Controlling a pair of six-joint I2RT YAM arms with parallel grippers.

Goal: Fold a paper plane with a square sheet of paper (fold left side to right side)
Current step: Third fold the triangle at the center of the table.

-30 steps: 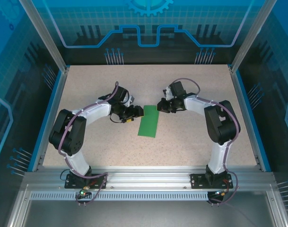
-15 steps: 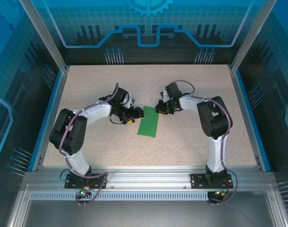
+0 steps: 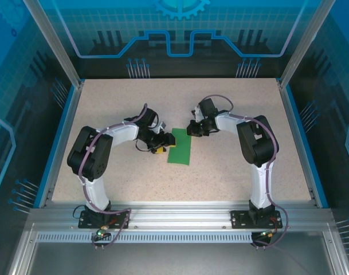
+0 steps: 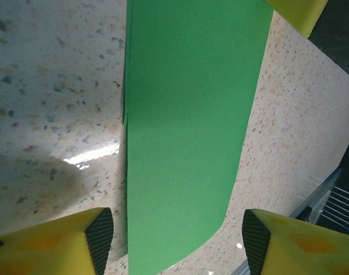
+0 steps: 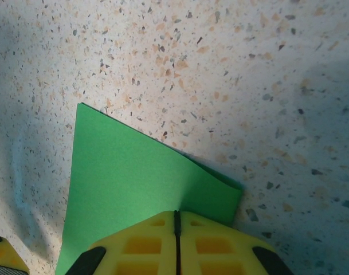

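Speckled table (image 3: 220, 172) bears folded square sheet of paper (image 3: 181, 150).

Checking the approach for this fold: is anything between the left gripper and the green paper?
Nothing visible. The left gripper has its jaws open on either side of one end of the folded green paper, which lies on the speckled table. The right gripper, shut, sits at the paper's far right corner, not in between.

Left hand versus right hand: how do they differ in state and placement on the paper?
The left hand has its jaws wide apart; the right hand has them shut. The left hand straddles the paper, fingers on either side; the right hand's closed tip sits over a slightly curled corner. Both have yellow fingers and hang low over the paper.
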